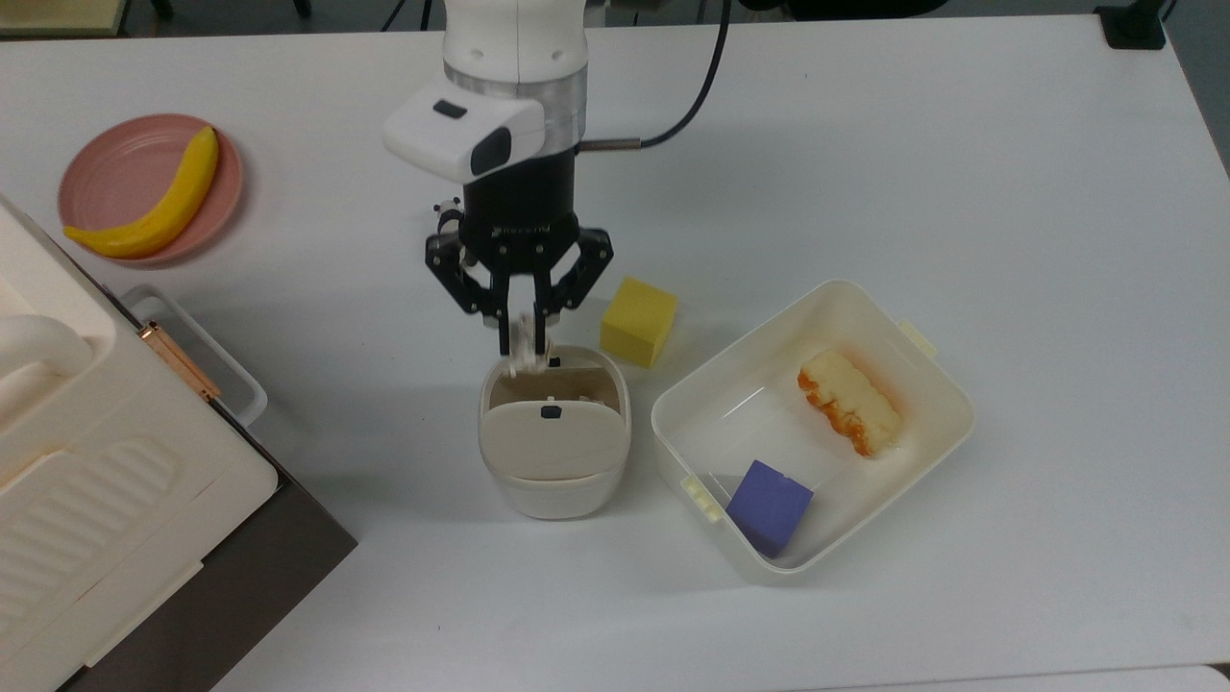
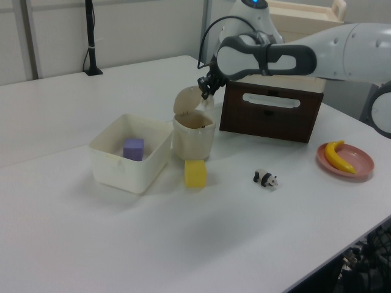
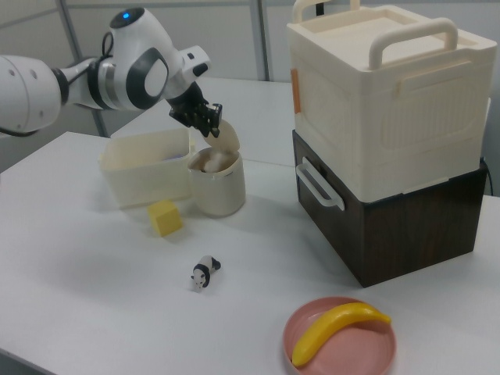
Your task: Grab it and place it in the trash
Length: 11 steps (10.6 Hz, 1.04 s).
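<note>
- The gripper is seen in the middle of the top view, just above the open mouth of the trash, with its black fingers opening above the paper wad, which is falling from the tips.
- The paper wad is let go at the far rim of the trash, over the brownish opening; whether it touches the rim cannot be told.
- In the right view the gripper is placed in the upper left of the frame, right at the raised flap lid of the trash, and something pale and crumpled is seen inside the bin's opening.
- In the left view the gripper is found at upper centre, beside the upturned lid of the trash.
- A small black dot is borne on the flap lid in the top view; no readable writing or brand is made out on any object.
- A yellow cube is set just to the top view's right of the gripper, near the trash.
- A white tub is placed in the lower right of the top view, with a purple cube and an orange-edged sponge-like piece kept inside it.
- A panda figurine is seen lying on the table in the lower centre of the right view.
- A banana is laid on a pink plate in the upper left of the top view.
- A cream box with handles is stacked on a dark brown drawer unit at the right view's right.
</note>
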Motion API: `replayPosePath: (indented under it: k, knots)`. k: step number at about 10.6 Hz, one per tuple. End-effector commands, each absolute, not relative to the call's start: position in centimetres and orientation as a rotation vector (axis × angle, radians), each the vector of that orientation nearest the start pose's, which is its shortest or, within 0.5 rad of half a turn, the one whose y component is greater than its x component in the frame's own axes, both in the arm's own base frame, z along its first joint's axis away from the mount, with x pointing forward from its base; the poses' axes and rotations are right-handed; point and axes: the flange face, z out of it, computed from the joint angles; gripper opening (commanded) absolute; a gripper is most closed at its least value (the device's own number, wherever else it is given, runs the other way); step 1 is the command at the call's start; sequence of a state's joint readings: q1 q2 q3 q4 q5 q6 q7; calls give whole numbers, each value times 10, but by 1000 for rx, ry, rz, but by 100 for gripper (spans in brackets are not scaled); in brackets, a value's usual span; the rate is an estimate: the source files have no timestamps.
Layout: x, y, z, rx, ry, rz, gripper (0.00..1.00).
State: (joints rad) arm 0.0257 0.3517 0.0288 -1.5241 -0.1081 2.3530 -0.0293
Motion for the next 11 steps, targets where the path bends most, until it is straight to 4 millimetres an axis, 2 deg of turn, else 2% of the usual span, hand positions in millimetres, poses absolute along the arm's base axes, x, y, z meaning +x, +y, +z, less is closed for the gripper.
replayPosePath:
  k: [1, 3, 5, 6, 8, 9, 11]
  knots:
    - [709, 34, 501, -3109, -198, -806, 68]
    - [705, 35, 496, -3117, -203, -772, 69]
    - [689, 38, 498, -3147, -208, -647, 69]
    - [677, 36, 508, -3173, -201, -541, 72]
    - [649, 31, 527, -3214, -181, -329, 86]
    - [635, 28, 540, -3227, -167, -260, 98]
    - [602, 21, 562, -3248, -136, -149, 100]
